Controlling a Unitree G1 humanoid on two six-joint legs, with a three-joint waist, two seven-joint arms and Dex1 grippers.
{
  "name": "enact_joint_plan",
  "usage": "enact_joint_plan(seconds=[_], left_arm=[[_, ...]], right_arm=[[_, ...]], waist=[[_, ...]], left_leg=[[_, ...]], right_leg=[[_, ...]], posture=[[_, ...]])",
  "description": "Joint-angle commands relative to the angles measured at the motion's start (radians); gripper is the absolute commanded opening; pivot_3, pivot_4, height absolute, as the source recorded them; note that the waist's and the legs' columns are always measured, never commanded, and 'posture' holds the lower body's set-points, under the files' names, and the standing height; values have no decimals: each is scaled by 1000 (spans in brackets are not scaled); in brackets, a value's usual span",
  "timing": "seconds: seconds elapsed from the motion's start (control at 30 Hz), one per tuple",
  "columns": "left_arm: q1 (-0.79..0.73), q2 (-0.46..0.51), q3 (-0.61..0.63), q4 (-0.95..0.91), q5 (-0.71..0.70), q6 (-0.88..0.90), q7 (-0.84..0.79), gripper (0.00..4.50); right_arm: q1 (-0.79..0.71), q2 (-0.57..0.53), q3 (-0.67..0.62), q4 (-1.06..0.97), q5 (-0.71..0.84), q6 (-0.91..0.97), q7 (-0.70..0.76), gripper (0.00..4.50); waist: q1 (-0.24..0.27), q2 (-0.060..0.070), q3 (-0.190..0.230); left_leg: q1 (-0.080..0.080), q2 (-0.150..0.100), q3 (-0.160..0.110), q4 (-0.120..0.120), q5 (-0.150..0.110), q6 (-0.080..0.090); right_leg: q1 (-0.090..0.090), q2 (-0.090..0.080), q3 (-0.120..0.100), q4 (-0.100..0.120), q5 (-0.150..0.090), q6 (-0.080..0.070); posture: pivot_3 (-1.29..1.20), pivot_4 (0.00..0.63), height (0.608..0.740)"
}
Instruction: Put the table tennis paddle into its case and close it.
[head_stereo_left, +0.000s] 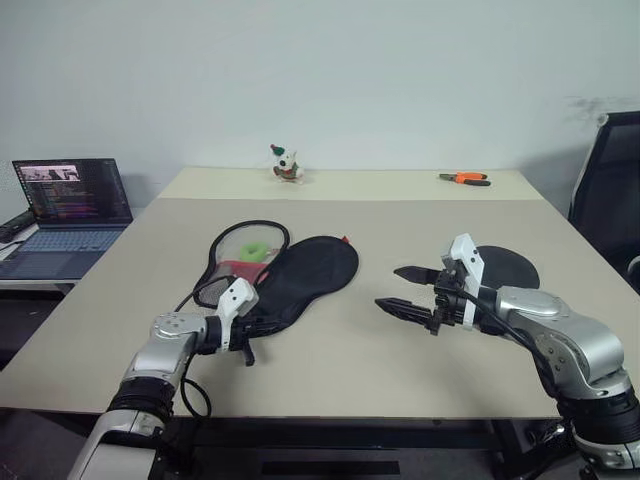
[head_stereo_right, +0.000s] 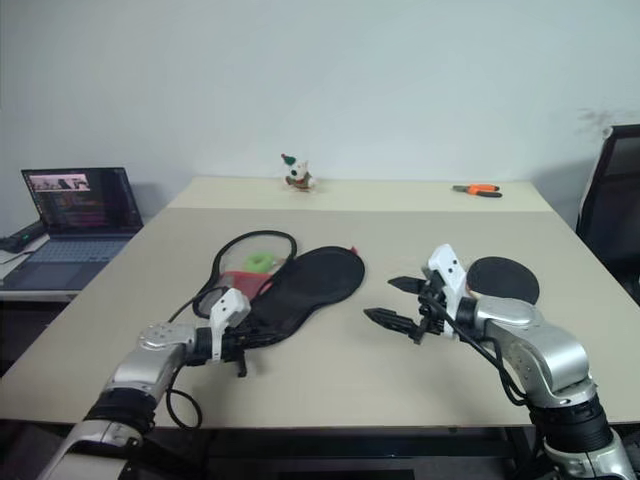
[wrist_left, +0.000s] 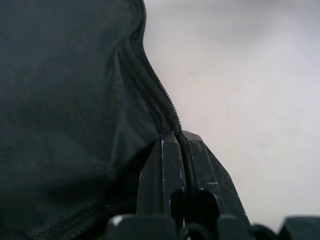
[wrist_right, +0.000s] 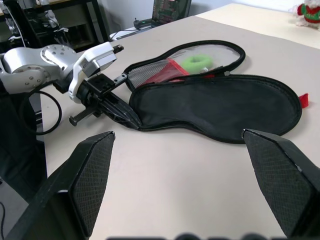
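The case lies unzipped and spread flat at the table's middle left, its black lining up. Its clear pocket flap holds something red and something green. My left gripper is shut on the case's zip edge at the narrow handle end; the right wrist view shows the left gripper pinching that corner. The table tennis paddle lies on the table at the right with its round black face up and its handle hidden behind my right arm. My right gripper hovers open between case and paddle, holding nothing.
A laptop stands open on a side desk at the left. A small toy figure and orange pliers lie at the table's far edge. A black chair stands at the right.
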Motion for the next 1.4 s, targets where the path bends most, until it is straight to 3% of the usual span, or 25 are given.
enact_joint_plan(seconds=[0.03,0.57,0.77,0.97,1.1,1.4], left_arm=[[-46,-43,10,6,0,-11,30,49],[-263,-316,-75,237,78,-121,21,49],[-280,-328,-91,286,110,-152,-17,49],[-219,-281,-58,219,99,-178,-9,2065],[-137,-245,-15,47,43,-121,3,3474],[120,-113,128,-461,-128,199,104,3474]], right_arm=[[-19,-9,-28,-11,3,-30,6,4500],[15,-35,-41,-32,0,-33,-5,4500],[27,-47,-40,-45,1,-28,-6,4500],[21,-41,-19,-34,-4,-22,-9,4500],[-10,-12,-8,-1,-5,-11,-27,4500],[-159,185,-55,199,25,150,-227,4500]], waist=[[2,0,0],[-4,0,0],[-6,-1,0],[-9,-1,0],[-9,0,0],[-8,0,0]], left_leg=[[0,0,0,0,0,0],[-3,-1,1,1,0,0],[-4,-1,2,1,0,0],[-4,-1,2,1,0,0],[-4,1,1,1,0,0],[-2,3,-1,1,0,0]], right_leg=[[0,0,0,0,0,0],[-2,1,0,-1,1,1],[-3,1,1,-1,1,1],[-3,3,1,-1,2,1],[-4,3,1,0,2,0],[-3,0,2,1,3,-2]], posture=[[0,150,740],[0,150,740],[0,150,740],[0,150,740],[0,150,740],[0,150,740]])
